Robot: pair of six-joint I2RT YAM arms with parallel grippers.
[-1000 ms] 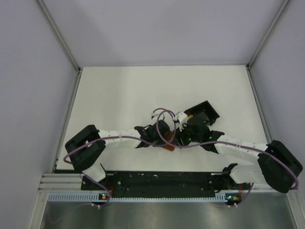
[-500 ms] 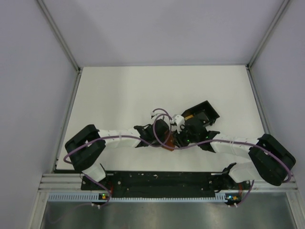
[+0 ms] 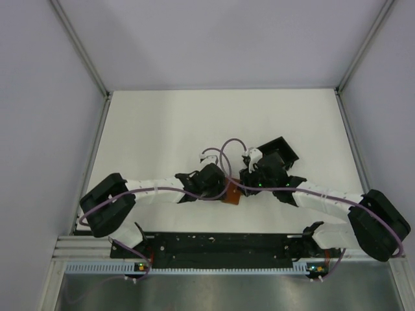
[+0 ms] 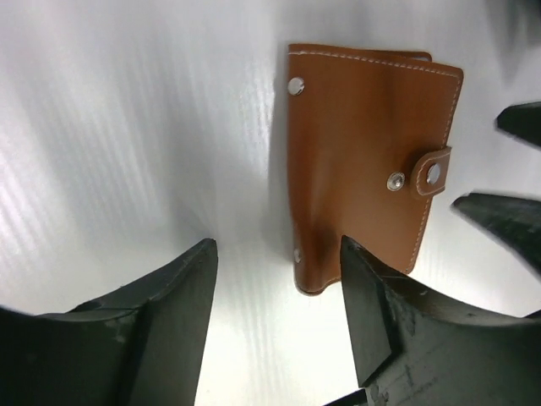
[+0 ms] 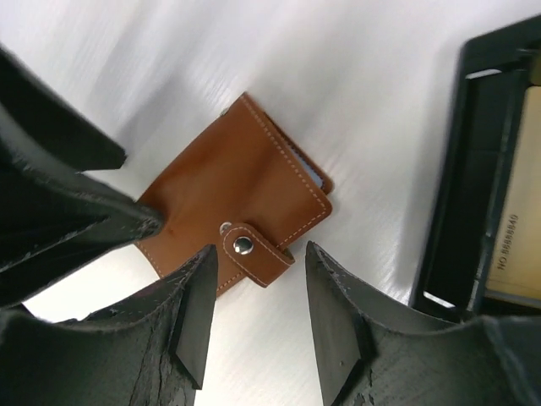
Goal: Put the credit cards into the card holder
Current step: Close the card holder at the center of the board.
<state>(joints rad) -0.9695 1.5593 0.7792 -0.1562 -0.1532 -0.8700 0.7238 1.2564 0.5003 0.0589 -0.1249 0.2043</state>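
The white desk holds a black box with a tan card inside. Near the box lies the brown card holder, flat and folded shut. The left gripper and right gripper hang partly open over it, holding nothing.

You are working in a robot test cell: bare white table, blank pale walls, metal frame posts, two cabled arms bolted to a rail.
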